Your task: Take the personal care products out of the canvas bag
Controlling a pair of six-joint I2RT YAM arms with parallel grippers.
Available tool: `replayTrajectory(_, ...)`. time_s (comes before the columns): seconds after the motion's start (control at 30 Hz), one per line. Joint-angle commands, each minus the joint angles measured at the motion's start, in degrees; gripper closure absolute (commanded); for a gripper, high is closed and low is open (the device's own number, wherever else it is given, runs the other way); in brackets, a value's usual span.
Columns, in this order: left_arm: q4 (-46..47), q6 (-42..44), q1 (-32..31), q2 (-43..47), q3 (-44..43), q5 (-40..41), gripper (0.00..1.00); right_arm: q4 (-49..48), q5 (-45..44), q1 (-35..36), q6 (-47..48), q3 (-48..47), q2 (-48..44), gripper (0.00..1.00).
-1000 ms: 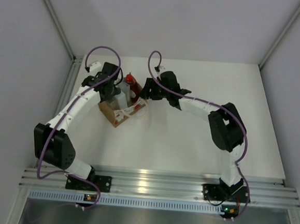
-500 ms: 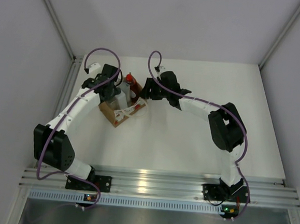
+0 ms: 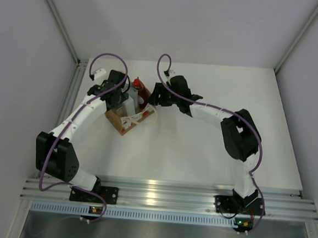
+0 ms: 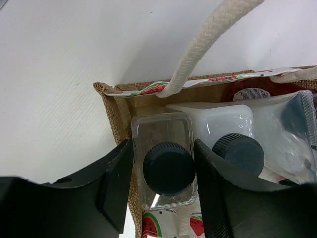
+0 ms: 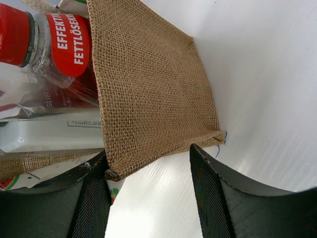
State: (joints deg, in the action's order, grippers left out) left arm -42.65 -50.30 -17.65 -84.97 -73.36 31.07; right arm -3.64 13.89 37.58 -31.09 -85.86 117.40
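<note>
The left gripper [image 4: 163, 171] reaches down into the left end of the canvas bag [image 5: 148, 84], its jaws drawn in to a narrow span on either side of the clear bottle [image 4: 159, 130], with the pads apparently touching its walls just below the dark cap. That bottle stands upright in the bag's left corner, under the rope handle [image 4: 208, 39]. Touching it toward the middle of the bag is the white bottle [image 4: 237, 152], then the silvery-grey pouch [image 4: 287, 124], and the red bottle [image 5: 59, 47] at the bag's far right end. All four lie inside, so I judge the first removal is only just in hand. Outside the bag's right wall the right gripper [image 5: 148, 163] sits wide apart, straddling the lower corner of the wall, one finger against it but not clamped. Next the left arm needs a straight lift clear of the rim and handle, while the right steadies the bag so it does not rise too.
</note>
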Motion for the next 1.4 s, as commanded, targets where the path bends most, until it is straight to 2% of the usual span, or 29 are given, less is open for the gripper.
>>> replayTrajectory(0.0,-0.41,-0.58,0.16,-1.43,1.91,-2.59,0.48,0.12,0.88,-0.67,0.95,0.17,0.19,0.42)
replayTrajectory(0.3,-0.41,-0.23,0.16,-3.18,5.51,-4.70,0.46,0.04,0.88,-0.67,0.86,0.35,0.37,0.43)
replayTrajectory(0.37,-0.15,-0.41,0.16,-3.45,6.73,-5.23,0.42,0.04,0.88,-0.76,0.86,0.43,0.46,0.42)
replayTrajectory(0.67,-0.15,0.03,0.16,-3.10,8.15,-6.29,0.42,0.04,0.88,-0.76,0.95,0.00,0.63,0.42)
replayTrajectory(0.73,-0.06,0.03,0.16,-2.92,8.32,-5.76,0.44,0.04,0.88,-0.76,0.86,-0.01,0.72,0.42)
replayTrajectory(0.8,-0.15,0.38,0.16,-2.92,8.06,-5.41,0.52,0.04,1.14,-0.76,0.68,-0.27,0.90,0.42)
replayTrajectory(0.93,-0.24,0.91,0.16,-2.83,6.57,-5.41,0.75,0.04,1.14,-0.67,0.59,-0.36,0.98,0.42)
replayTrajectory(1.1,-0.41,1.87,0.16,-0.64,4.29,-4.53,0.89,0.04,0.88,-0.76,0.86,-0.27,0.90,0.43)
replayTrajectory(1.13,-0.41,2.14,0.16,0.23,3.41,-4.35,1.00,0.04,0.96,-0.76,0.77,-0.35,0.98,0.42)
replayTrajectory(1.37,-0.50,5.04,0.16,3.75,0.24,-3.65,1.00,0.04,0.88,-0.76,0.24,-0.36,1.34,0.42)
